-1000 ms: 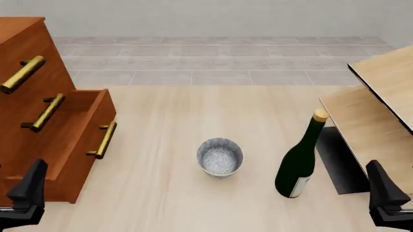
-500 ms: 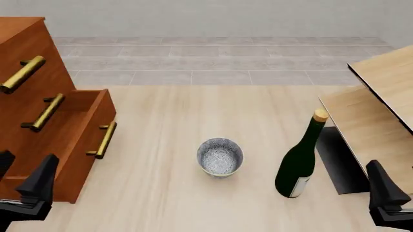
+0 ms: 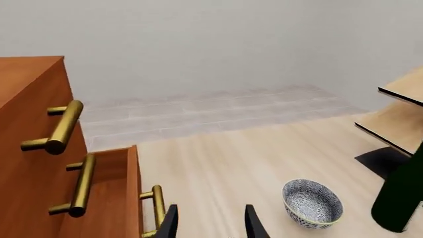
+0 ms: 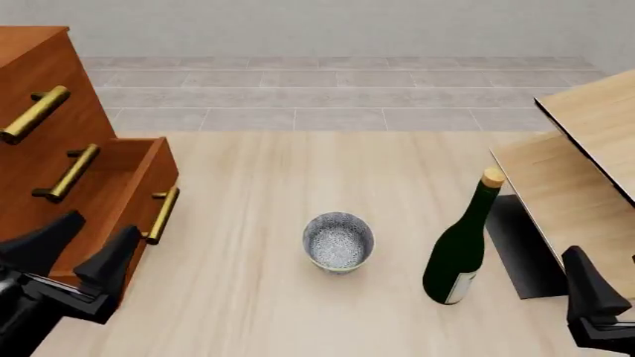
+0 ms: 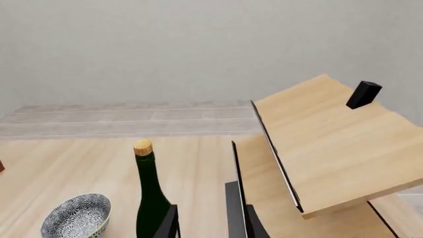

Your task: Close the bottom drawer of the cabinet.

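Note:
The reddish-brown cabinet (image 4: pixel 40 82) stands at the table's far left. Its bottom drawer (image 4: pixel 149 182) is pulled out, with the brass handle (image 4: pixel 160 216) on its front. My left gripper (image 4: pixel 100 232) is open and hovers at the near corner of that drawer front, just below the handle and holding nothing. In the left wrist view the open left gripper (image 3: pixel 210 225) sits just beside the drawer handle (image 3: pixel 157 208) and the drawer front (image 3: pixel 132 188). My right gripper (image 4: pixel 593 290) stays low at the near right, and its fingers (image 5: pixel 170 220) stand apart and empty.
A patterned bowl (image 4: pixel 338 242) sits mid-table and a dark green corked bottle (image 4: pixel 459 249) stands right of it. Pale wooden furniture with a black edge (image 4: pixel 585 141) fills the right side. Two more brass handles (image 4: pixel 35 113) are on the drawers above.
My left gripper has risen and moved forward and right, from the near left corner up to the bottom drawer's front. The right arm has stayed put.

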Robot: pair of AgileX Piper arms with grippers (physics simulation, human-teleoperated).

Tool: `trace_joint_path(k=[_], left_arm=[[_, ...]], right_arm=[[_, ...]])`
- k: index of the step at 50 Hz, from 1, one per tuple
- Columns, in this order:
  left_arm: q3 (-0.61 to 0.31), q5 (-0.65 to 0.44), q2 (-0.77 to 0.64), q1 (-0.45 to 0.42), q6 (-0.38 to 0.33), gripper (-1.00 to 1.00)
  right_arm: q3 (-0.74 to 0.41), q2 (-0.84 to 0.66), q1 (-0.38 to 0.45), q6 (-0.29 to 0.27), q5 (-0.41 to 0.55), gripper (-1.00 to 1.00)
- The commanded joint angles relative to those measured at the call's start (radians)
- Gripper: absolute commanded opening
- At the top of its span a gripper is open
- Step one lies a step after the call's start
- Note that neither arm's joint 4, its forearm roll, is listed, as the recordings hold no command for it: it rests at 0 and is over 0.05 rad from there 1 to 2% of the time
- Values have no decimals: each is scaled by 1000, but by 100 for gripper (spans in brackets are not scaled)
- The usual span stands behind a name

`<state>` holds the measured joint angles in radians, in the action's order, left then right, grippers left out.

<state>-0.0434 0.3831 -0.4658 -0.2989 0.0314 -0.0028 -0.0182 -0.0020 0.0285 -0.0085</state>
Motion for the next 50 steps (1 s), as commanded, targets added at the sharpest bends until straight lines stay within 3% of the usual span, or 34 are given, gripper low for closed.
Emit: trace_joint_path(k=[1,21,42,50], left_arm=[[9,155,-174,-93,25,100],[38,451,-527,-169,97,100],[43,641,-792,-209,160,100],[43,728,-906,-182,197,100]], right_arm=[[-1,-1,-4,7,2,100],[-1,-12,-10,5,-8,100],[-1,1,-14,-1,4,100],[-3,8,-14,-1,12,100]])
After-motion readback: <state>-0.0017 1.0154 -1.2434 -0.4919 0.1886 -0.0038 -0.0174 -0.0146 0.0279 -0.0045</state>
